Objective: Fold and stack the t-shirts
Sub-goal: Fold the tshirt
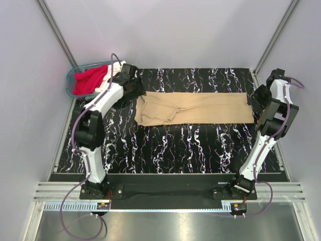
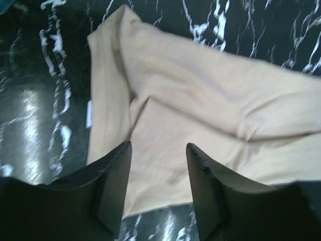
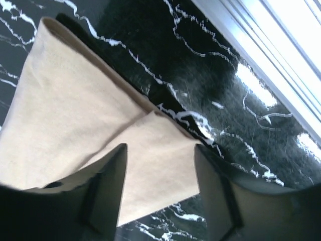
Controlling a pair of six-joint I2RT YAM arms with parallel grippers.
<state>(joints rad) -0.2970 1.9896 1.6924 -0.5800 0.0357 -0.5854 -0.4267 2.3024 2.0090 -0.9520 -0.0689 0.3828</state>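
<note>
Tan t-shirt (image 2: 200,100) cut off, left wrist view.

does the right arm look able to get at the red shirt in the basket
Probably not: the red shirt lies in the teal basket at the far left corner, while the right fingers are over the tan shirt at its right end. The left arm is much nearer.

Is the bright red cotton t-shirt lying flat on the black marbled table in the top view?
No, the bright red cotton t-shirt sits bunched inside the teal plastic basket at the far left corner.
</note>
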